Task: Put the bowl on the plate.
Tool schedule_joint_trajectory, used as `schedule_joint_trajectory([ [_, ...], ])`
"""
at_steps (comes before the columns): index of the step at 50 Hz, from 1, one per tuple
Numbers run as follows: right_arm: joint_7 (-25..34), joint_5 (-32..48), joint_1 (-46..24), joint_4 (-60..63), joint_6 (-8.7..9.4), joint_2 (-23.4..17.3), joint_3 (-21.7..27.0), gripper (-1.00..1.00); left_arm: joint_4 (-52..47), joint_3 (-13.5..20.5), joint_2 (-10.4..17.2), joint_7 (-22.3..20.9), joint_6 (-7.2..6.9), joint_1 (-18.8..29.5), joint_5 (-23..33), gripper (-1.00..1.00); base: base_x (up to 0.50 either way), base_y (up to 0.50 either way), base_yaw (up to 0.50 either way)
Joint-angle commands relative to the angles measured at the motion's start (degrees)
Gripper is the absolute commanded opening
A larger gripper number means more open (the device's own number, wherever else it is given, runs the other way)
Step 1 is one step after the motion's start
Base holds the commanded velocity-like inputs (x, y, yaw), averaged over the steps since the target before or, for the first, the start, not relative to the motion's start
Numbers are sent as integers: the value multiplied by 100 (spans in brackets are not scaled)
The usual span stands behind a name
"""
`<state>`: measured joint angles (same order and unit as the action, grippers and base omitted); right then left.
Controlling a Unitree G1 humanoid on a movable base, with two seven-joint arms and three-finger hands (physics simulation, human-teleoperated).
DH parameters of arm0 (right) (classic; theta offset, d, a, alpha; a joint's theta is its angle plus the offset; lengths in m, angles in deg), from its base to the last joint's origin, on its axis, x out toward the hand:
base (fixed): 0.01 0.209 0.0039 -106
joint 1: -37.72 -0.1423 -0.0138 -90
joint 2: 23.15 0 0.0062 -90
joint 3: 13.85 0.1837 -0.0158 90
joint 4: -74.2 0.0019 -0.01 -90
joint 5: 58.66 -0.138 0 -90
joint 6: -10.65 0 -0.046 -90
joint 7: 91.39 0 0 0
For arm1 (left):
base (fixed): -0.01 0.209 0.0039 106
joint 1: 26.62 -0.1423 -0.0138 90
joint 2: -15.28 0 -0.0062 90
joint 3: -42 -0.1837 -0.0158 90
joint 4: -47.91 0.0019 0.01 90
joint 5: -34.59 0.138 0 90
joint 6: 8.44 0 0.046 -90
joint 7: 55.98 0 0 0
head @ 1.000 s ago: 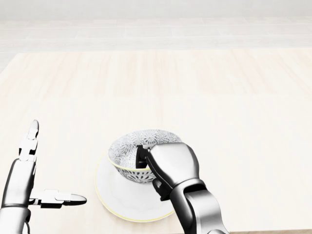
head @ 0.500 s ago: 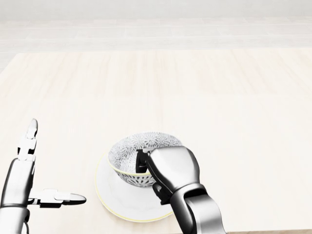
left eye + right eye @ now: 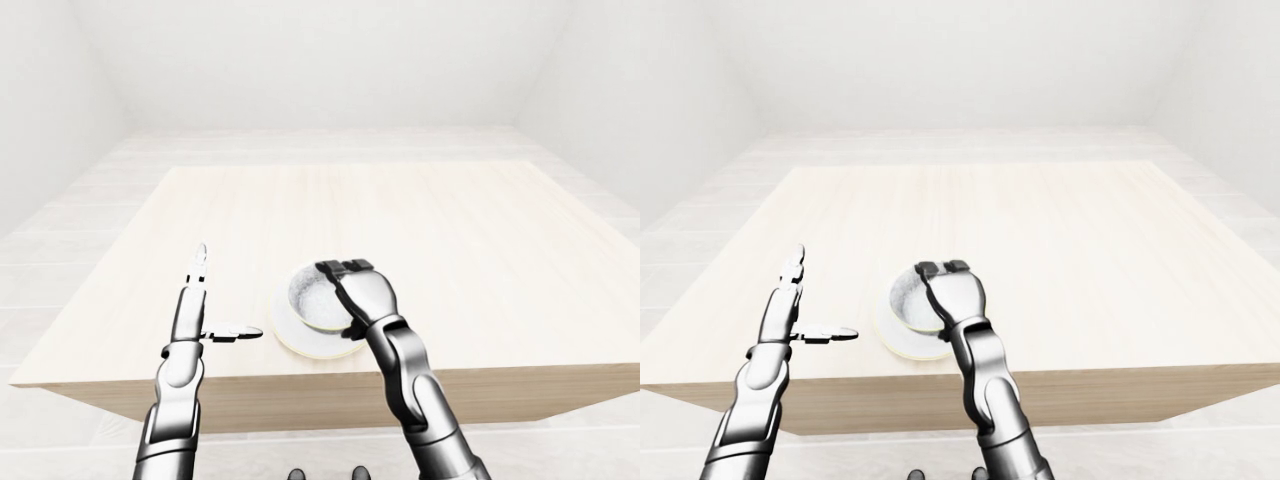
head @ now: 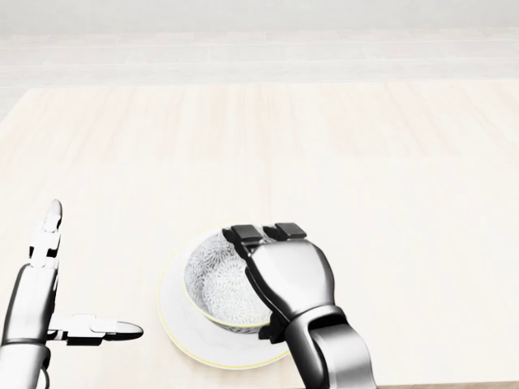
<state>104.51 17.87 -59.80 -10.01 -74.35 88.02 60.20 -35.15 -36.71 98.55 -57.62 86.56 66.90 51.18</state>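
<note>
The patterned bowl (image 4: 215, 285) with a yellow rim sits level inside the white plate (image 4: 175, 326), low in the head view and a little left of centre. My right hand (image 4: 266, 235) hovers over the bowl's right side. Its dark fingers (image 4: 243, 234) are still partly bent at the rim, open and not closed round anything; the thumb's tip shows beside the palm. My left hand (image 4: 85, 275) stands open at the lower left, fingers pointing up and thumb pointing toward the plate, a short gap away from it.
A pale wooden table (image 4: 365, 146) fills the head view. Its near edge (image 3: 330, 385) runs just below the plate in the left-eye view. White floor and walls surround the table.
My right hand's fingers have partly uncurled from the bowl's rim. The bowl has gone from tilted to level on the plate. My left hand has not moved.
</note>
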Motion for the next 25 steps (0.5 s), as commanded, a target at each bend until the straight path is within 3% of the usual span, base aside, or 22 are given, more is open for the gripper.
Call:
schedule_joint_trajectory([
  [1, -13, -2, -1, 39, 0, -7, 16, 58, 90, -6, 14, 47, 0, 36, 8, 100, 0, 0, 0],
  [16, 66, -6, -11, 156, 0, -13, 50, 72, 118, -22, 17, 58, 0, 36, 10, 100, 0, 0, 0],
  [20, 314, -64, 17, 460, 0, -25, 83, 100, 184, -36, 13, 93, 0, 41, 32, 100, 0, 0, 0],
  [25, 582, -110, 12, 734, 0, -62, 132, 100, 170, -34, 18, 82, 0, 45, 22, 100, 0, 0, 0],
])
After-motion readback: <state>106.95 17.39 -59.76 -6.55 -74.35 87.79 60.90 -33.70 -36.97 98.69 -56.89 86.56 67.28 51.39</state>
